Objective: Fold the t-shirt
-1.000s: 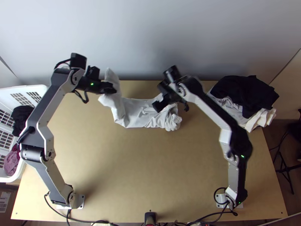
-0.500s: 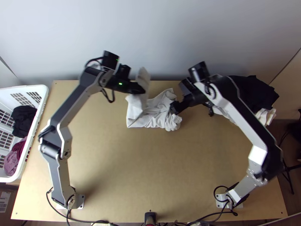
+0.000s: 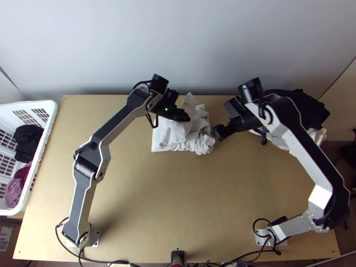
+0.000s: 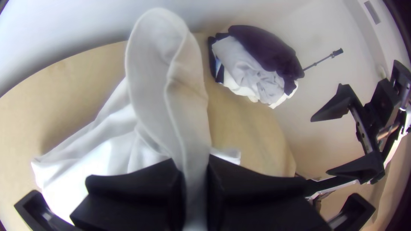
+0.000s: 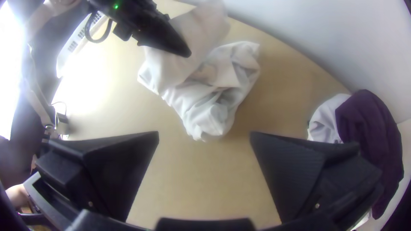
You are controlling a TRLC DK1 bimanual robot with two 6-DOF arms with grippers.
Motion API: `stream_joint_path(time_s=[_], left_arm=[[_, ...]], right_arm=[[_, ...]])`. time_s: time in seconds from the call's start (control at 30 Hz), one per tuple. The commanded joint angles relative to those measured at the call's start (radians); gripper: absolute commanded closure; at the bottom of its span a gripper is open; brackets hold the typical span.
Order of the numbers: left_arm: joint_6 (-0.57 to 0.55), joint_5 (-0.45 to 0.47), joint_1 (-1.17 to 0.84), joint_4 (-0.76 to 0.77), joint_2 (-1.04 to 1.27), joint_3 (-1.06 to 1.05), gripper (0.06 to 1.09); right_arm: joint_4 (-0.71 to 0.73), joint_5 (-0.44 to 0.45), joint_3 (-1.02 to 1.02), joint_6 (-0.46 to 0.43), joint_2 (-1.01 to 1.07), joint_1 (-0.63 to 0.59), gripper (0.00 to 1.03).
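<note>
Distally, the left gripper [image 3: 186, 117] pinches part of the bunched shirt [image 3: 171, 135]. Just beside it, the right gripper [image 3: 216, 133] stands spread.

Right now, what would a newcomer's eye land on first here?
Probably the bunched white t-shirt near the table's far edge, pinched in the left tool, a flap poking up beyond the fingers. Next, the right tool, gaping open close by the shirt. Then the pile of dark and pale clothes at far right, facing a white basket at far left.
</note>
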Motion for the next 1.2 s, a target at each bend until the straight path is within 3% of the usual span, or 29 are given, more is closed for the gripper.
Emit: stream_joint_path(time_s=[0.0, 0.57, 0.6, 0.63, 0.67, 0.7, 0.93, 1.17], left_arm=[[-0.007, -0.001, 0.031, 0.016, 0.02, 0.019, 1.05], [-0.005, -0.012, -0.02, 0.035, 0.118, 0.027, 1.04], [-0.004, -0.011, -0.023, 0.038, 0.126, 0.027, 0.9], [-0.005, -0.009, -0.029, 0.036, 0.129, 0.027, 0.64], [-0.007, -0.008, -0.03, 0.036, 0.127, 0.028, 0.3], [-0.007, -0.008, -0.035, 0.036, 0.118, 0.027, 0.08], [-0.033, 0.003, 0.031, 0.004, -0.071, 0.027, 0.1], [0.044, 0.046, 0.195, -0.202, -0.246, -0.065, 0.1]], right_arm=[[-0.003, 0.0, -0.039, 0.0, -0.013, -0.009, 0.04], [-0.003, 0.0, -0.023, 0.0, 0.008, 0.001, 0.04], [-0.003, 0.0, -0.026, 0.001, 0.007, -0.001, 0.03], [-0.003, 0.0, -0.03, 0.001, 0.005, -0.001, 0.03], [-0.003, 0.0, -0.031, 0.001, 0.002, -0.001, 0.04], [-0.003, 0.0, -0.034, 0.001, 0.002, -0.001, 0.04], [0.001, -0.003, -0.046, -0.011, 0.019, 0.008, 0.04], [0.069, -0.005, 0.043, -0.033, 0.114, 0.077, 0.03]])
